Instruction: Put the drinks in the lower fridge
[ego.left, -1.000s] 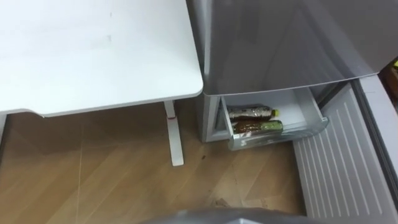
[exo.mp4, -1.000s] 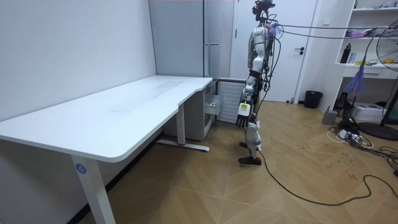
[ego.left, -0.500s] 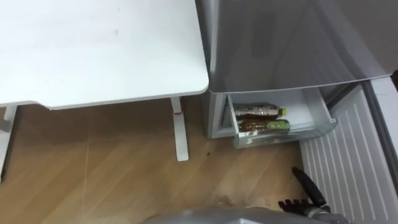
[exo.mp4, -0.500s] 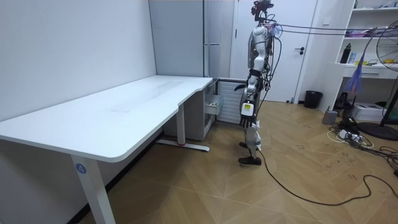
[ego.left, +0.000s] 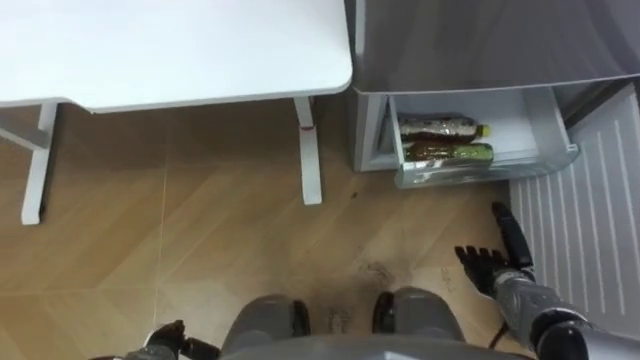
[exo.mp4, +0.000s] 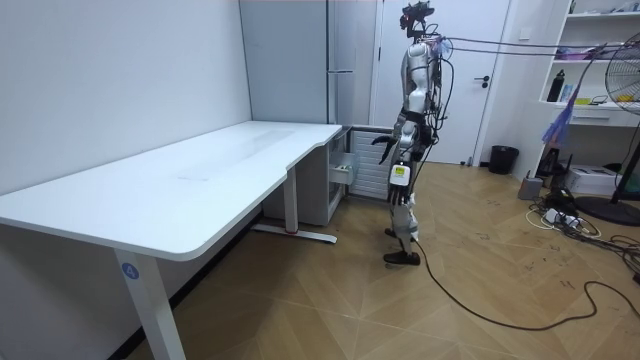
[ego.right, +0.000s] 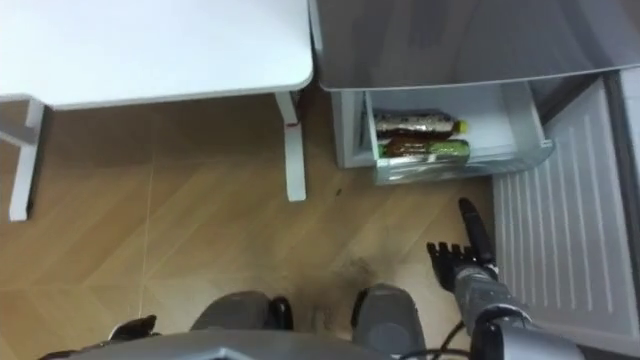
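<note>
Both drinks lie side by side in the open lower drawer at far right, with the right hand hovering nearer, fingers spread and empty — so a flat, centred push on the drawer front should close it squarely — while the left hand, low at near left, I cannot tell.

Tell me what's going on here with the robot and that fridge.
The robot stands facing the fridge, next to the white desk. The lower drawer is pulled out, and a yellow-capped bottle and a green-capped bottle lie side by side in it. The right hand is out in front of the robot with straight fingers, holding nothing and clear of the drawer. The left hand shows low at the robot's left side.
</note>
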